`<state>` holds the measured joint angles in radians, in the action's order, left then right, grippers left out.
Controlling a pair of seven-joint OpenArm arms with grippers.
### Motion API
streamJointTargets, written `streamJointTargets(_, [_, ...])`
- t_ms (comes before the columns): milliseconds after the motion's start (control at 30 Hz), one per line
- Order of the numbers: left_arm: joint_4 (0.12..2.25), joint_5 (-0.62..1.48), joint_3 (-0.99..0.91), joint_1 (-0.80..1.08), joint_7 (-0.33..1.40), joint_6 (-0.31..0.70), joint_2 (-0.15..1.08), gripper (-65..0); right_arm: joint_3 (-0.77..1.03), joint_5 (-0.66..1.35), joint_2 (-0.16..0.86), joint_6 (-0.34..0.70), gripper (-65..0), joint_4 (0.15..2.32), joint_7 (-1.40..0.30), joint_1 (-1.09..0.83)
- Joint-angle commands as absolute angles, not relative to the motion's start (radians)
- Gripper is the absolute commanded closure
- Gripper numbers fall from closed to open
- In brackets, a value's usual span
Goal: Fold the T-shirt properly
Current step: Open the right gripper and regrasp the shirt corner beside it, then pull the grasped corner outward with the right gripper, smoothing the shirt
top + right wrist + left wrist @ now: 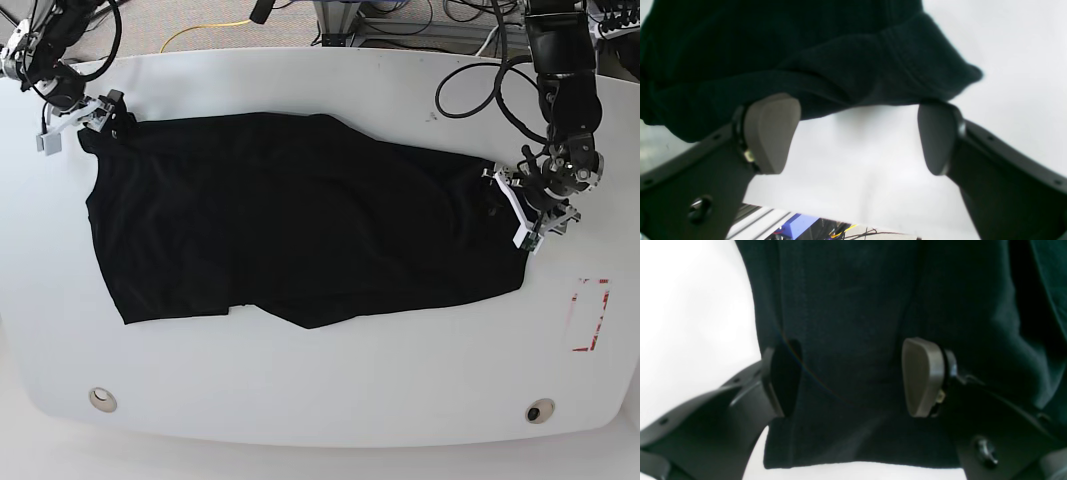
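I see bare worktop (320, 390) all along the near side, wide enough for either arm to sweep. The T-shirt (300, 230) covers the middle. Looped cables (480, 85) lie on the far right corner beside my left arm. A red outline (592, 315) marks the right edge.

Two black robot arms with grey-padded grippers

The left arm (560, 90) at two o'clock in the base view is black, jointed, with thick black cables (480, 85) looping beside it and white plates at its wrist. The right arm (50, 50) at ten o'clock looks alike, ending in white parts. Up close, the left gripper (853, 376) has dark grey fingers with rounded taupe pads (922, 376) and a black screw (985, 450). The right gripper (857, 136) shows the same pads (771, 131) and small holes along its fingers.
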<state>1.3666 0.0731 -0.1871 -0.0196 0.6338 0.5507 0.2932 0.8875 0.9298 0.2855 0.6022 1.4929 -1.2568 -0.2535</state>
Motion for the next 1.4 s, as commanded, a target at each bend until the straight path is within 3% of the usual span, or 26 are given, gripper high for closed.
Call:
streamJointTargets(0, [1.365,0.024,-0.185,-0.021,0.680,0.547,0.302,-43.3,0.894,0.941,0.294,0.599,-55.3,1.509,-1.250,-0.246])
streamJointTargets(167, [1.365,0.024,-0.186,-0.005,0.679,0.547,0.305,-43.3,0.900,0.937,0.274,0.601,-55.3,1.511,-1.322,-0.252])
streamJointTargets(500, [1.368,0.024,-0.220,0.028,0.679,0.547,0.305,-43.2,0.891,0.909,0.200,0.605,-53.9,1.509,-1.288,-0.202])
streamJointTargets(600, [1.368,0.024,-0.252,0.033,0.679,0.547,0.302,-43.2,0.891,0.909,0.182,0.605,-40.9,1.509,-1.314,-0.177])
streamJointTargets(700, [1.372,0.024,-0.257,0.038,0.679,0.547,0.302,-43.2,0.894,0.911,0.170,0.605,-12.4,1.514,-1.354,-0.171])
streamJointTargets(767, [1.369,0.024,-0.259,0.045,0.679,0.547,0.305,-43.2,0.897,0.914,0.168,0.605,0.0,1.514,-1.376,-0.173])
streamJointTargets(933, [1.372,0.024,-0.259,0.050,0.679,0.547,0.306,-43.2,0.897,1.030,0.173,0.605,0.0,1.514,-1.396,-0.202])
streamJointTargets(1200, [1.372,0.024,-0.302,0.074,0.679,0.547,0.306,-43.2,0.892,1.334,0.282,0.607,0.0,1.511,-1.396,-0.254])
streamJointTargets(1367, [1.372,0.022,-0.305,0.079,0.679,0.547,0.306,-43.2,0.894,1.383,0.355,0.607,0.0,1.446,-1.396,-0.220])
